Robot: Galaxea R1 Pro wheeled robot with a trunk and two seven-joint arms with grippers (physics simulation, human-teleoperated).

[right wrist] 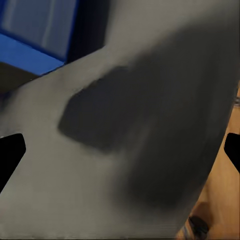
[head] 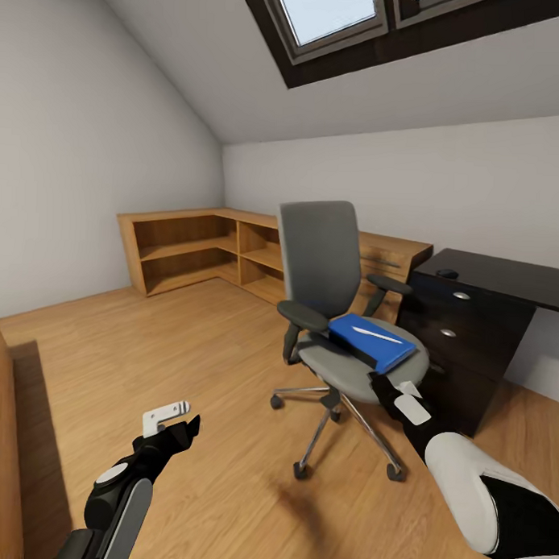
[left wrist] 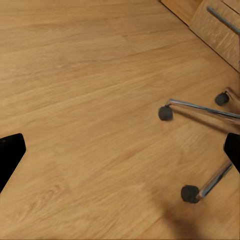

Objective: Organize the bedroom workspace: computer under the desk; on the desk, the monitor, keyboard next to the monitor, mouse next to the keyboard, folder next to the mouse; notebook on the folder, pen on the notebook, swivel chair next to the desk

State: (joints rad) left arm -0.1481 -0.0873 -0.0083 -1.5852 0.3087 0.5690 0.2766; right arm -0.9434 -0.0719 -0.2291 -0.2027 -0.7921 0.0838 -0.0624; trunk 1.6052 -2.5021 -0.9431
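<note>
Your right gripper [head: 380, 385] sits at the front edge of the swivel chair [head: 328, 265] seat, touching or just above the grey cushion. In the right wrist view its black fingertips [right wrist: 11, 152] stand at the two frame edges with bare seat fabric between them, so the fingers are spread, pinching nothing. The folder [right wrist: 35, 37] shows as a bright blue block past the fingertips, up the seat from them.

Your left gripper [head: 181, 429] hangs low over the wood floor [head: 188, 349], well apart from the chair. In the left wrist view its fingertips [left wrist: 10, 152] also sit at opposite frame edges, spread wide, nothing between but floor planks. The chair's chrome base [left wrist: 200, 107] with black castors lies ahead of it.

In the head view the folder [head: 372, 341] lies flat on the chair seat, toward the desk side, with the white pen [head: 376, 334] lying diagonally on top of it. Notebook: can't tell, possibly a dark edge under the folder.

The chair stands just beside the desk [head: 505, 275], its back toward the wall. The desk's black drawer unit [head: 463, 334] with round silver knobs faces the chair. A small dark object sits on the desk top near its corner, too small to tell. A low oak shelf unit [head: 200, 248] runs along the far walls under the skylight [head: 337, 15].
</note>
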